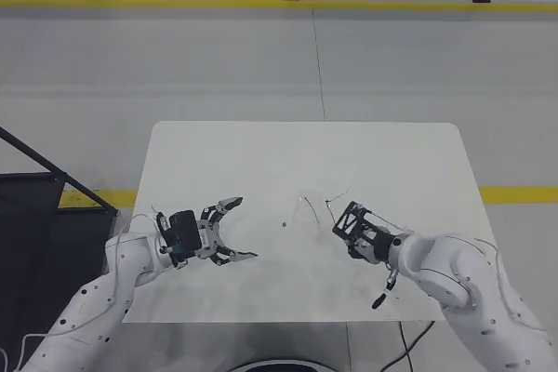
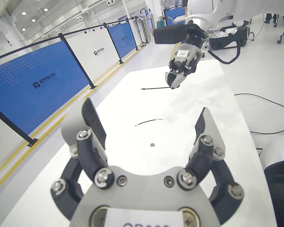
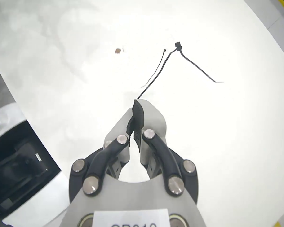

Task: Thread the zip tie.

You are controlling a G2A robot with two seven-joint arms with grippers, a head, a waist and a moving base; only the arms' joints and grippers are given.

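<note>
While the top view reduces it to a faint stroke near the middle of the desk [image 1: 260,149], the right wrist view shows the zip tie [image 3: 156,72] plainly — tail clenched in the right gripper [image 3: 136,102], head out over the desk. From the left wrist view the left gripper [image 2: 146,106] stands released — a thin loose strand [image 2: 148,121] lying flat between the two.

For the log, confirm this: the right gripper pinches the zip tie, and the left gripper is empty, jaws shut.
Wrong on the jaws: the left gripper is empty, jaws open, per the left wrist view. The right gripper does pinch the zip tie.
</note>
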